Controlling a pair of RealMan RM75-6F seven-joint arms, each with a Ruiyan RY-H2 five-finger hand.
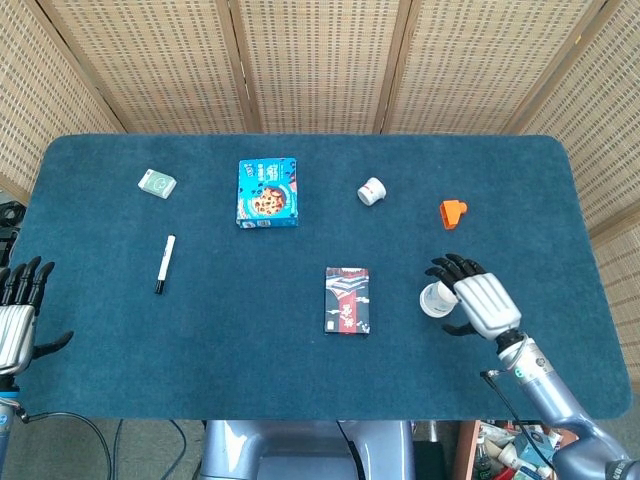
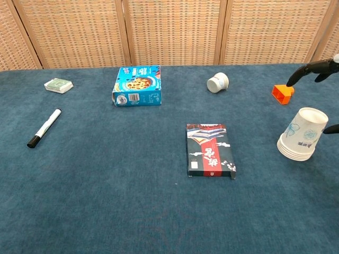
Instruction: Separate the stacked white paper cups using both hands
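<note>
While right hand [image 1: 478, 303] hovers spread, stacked cups [image 2: 302, 134] upturned, standing

The right hand [image 1: 480, 306] hovers just beside the stacked paper cups [image 1: 437, 298], on their right, back of the hand up, its dark fingers [image 1: 452, 266] spread and reaching over and around the stack without a visible hold on it. Its forearm runs down to the lower right, away from the cups. In the chest view only its fingertips [image 2: 312, 67] show, above the cups. The left hand [image 1: 14, 318] hangs far left of the cups, fingers apart and empty.
</note>
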